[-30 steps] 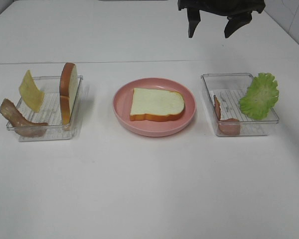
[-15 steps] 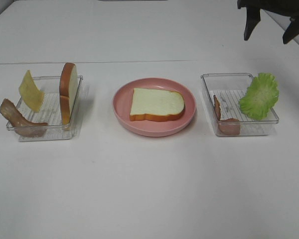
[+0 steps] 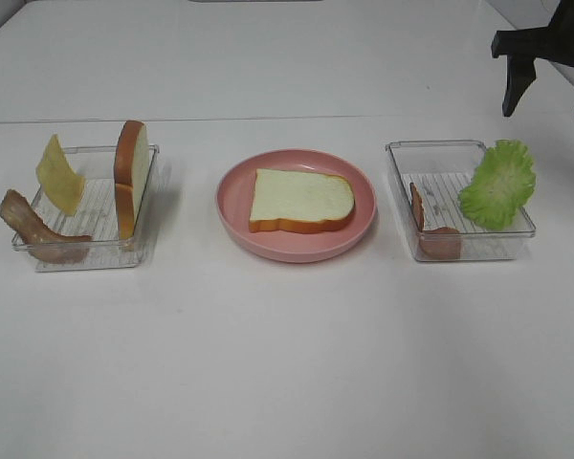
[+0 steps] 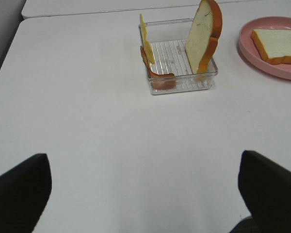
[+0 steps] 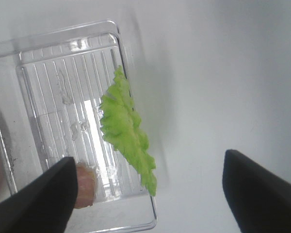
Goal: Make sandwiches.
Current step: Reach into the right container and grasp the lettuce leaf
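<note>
Hovering over lettuce leaf (image 3: 498, 184): right gripper (image 3: 547, 115), jaws apart, pointing down.

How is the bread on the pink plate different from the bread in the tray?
The plate bread lies flat; the tray bread stands on its edge. The plate bread is alone on the pink plate; the tray bread shares the left tray with cheese and bacon. Both are white with orange-brown crust.
</note>
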`<state>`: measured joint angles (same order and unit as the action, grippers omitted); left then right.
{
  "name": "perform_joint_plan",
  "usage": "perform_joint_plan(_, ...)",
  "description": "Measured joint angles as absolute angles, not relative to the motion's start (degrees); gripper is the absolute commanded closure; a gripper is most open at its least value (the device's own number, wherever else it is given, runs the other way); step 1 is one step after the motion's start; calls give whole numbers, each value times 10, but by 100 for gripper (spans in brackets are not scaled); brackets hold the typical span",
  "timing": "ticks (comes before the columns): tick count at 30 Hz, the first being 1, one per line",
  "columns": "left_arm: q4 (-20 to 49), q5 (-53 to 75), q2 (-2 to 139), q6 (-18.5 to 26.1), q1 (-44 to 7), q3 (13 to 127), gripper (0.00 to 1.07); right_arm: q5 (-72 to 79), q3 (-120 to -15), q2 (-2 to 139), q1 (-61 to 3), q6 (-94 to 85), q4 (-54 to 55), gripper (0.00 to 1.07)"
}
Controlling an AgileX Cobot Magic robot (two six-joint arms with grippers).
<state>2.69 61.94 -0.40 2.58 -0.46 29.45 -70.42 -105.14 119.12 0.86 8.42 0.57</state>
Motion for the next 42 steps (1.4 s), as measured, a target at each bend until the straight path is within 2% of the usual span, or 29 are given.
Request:
perform_joint_plan(27, 27, 619, -4, 26, -5, 295, 6, -704, -1050, 1286, 9, 69, 21, 31)
perform_joint_plan(30, 27, 619, -4, 26, -5, 295, 6, -704, -1050, 1286, 9, 69, 21, 34)
perform_joint_plan(32, 27, 619, -4, 26, -5, 295, 6, -704, -1050, 1286, 9, 66, 21, 48)
perform_joint_plan(33, 27, 619, -4, 26, -5, 295, 6, -704, -1050, 1286, 9, 66, 21, 48)
perform_joint_plan(34, 27, 619, -4, 26, -5, 295, 6, -704, -1050, 1286, 9, 66, 21, 62)
perform_joint_plan(35, 27, 619, -4, 26, -5, 295, 6, -704, -1050, 1286, 9, 66, 21, 62)
perform_joint_plan(36, 27, 619, -4, 26, -5, 295, 6, -704, -1050, 1286, 9, 66, 21, 75)
perform_joint_plan(37, 27, 619, -4, 26, -5, 295, 6, -704, -1050, 1286, 9, 66, 21, 80)
perform_joint_plan(38, 27, 619, -4, 26, -5, 295, 6, -704, -1050, 1286, 9, 66, 21, 80)
perform_joint_plan(39, 27, 619, -4, 26, -5, 295, 6, -704, -1050, 1286, 9, 66, 21, 85)
perform_joint_plan(42, 27, 619, -4, 26, -5, 295, 6, -704, -1050, 1286, 9, 66, 21, 85)
